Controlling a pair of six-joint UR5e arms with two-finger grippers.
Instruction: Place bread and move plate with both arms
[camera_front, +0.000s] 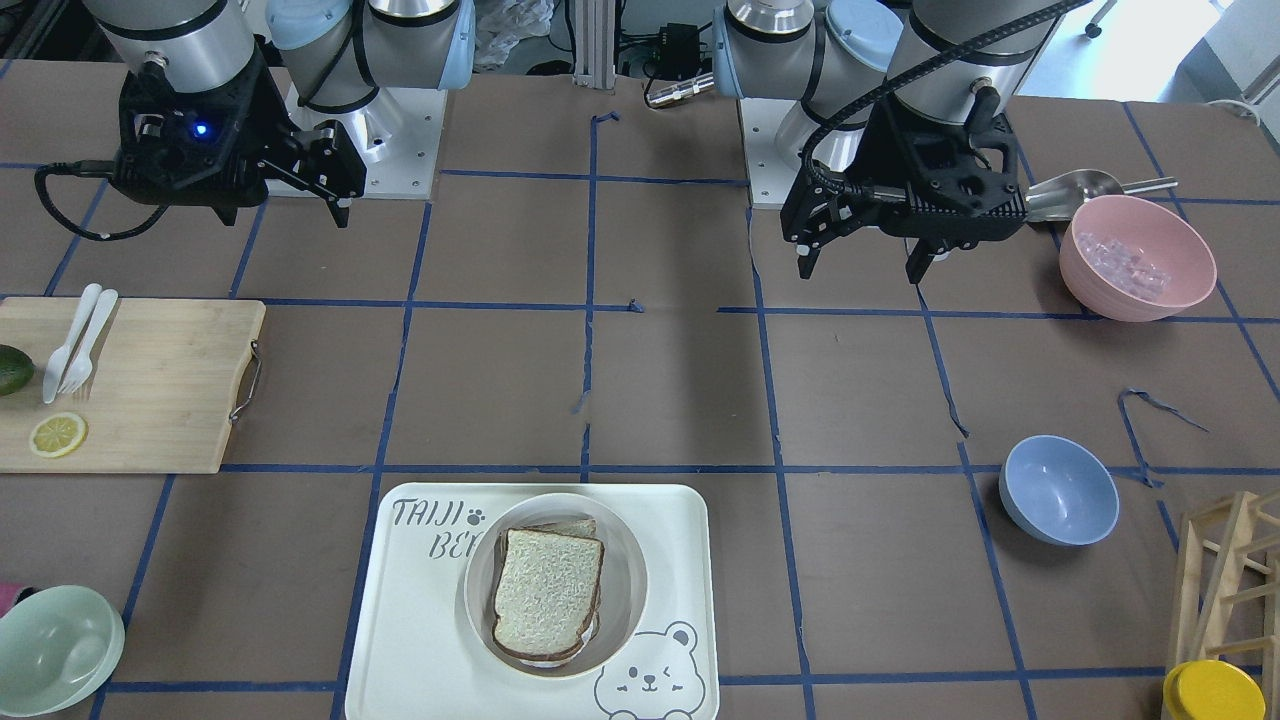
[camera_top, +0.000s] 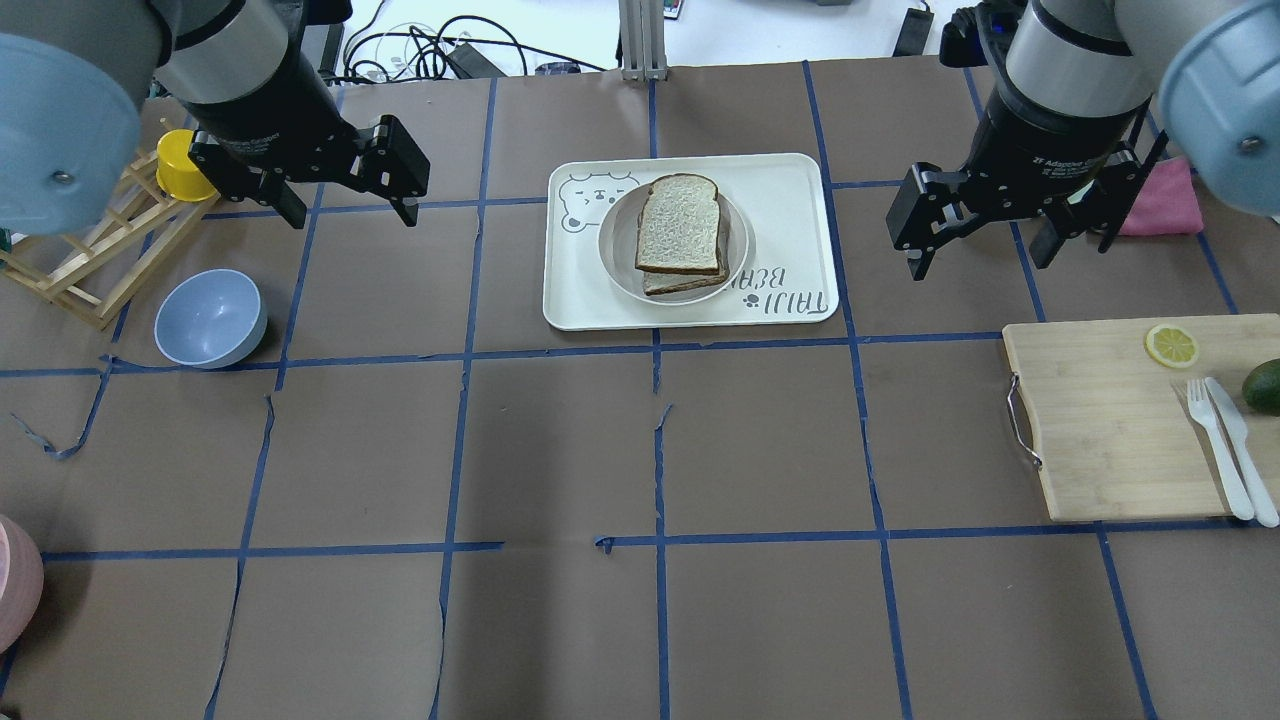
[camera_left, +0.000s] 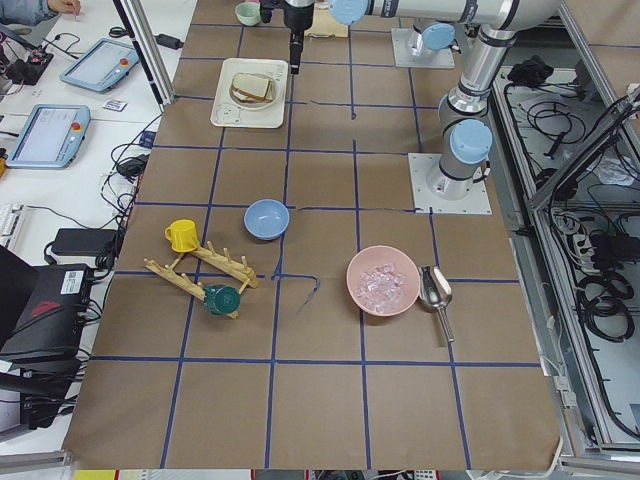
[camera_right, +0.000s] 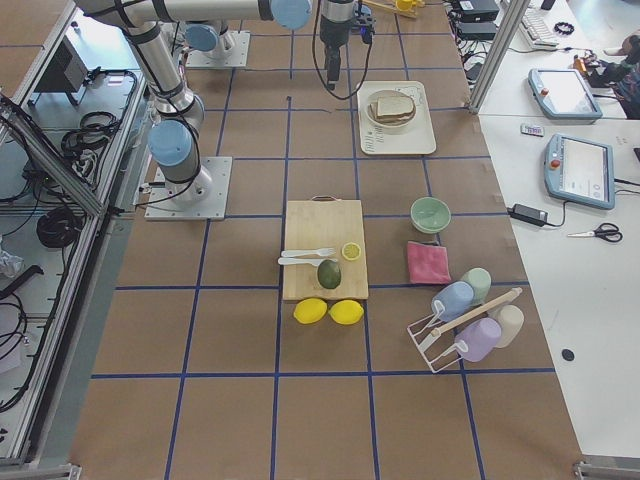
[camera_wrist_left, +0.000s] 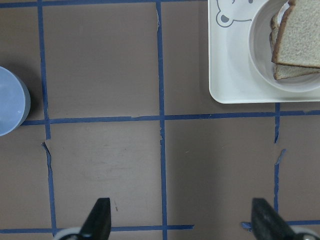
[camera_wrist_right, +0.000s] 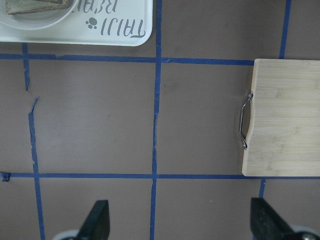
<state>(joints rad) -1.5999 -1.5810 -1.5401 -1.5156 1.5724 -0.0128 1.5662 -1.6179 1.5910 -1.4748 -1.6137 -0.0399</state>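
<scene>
Left gripper (camera_top: 354, 218) and right gripper (camera_top: 978, 266) hover above the brown table (camera_top: 760, 440) with their jaws spread wide and nothing between them, as seen from the overhead camera. Between the two, at 12 o'clock from the table's middle, the cream tray (camera_top: 790, 200) with a bear drawing carries the round plate (camera_top: 612, 245). The bread (camera_top: 678, 222), a dark-crusted slice with its rounded top toward 12 o'clock, lies flat in the plate on a second slice (camera_top: 690, 282) whose edge peeks out at 6 o'clock. The left gripper stands at 9 o'clock from the tray and the right gripper at 3 o'clock, both well apart from it. A blue bowl (camera_top: 210, 318) sits at 8 o'clock from the left gripper; a wooden cutting board (camera_top: 1100, 430) lies at 5 o'clock from the right gripper.
</scene>
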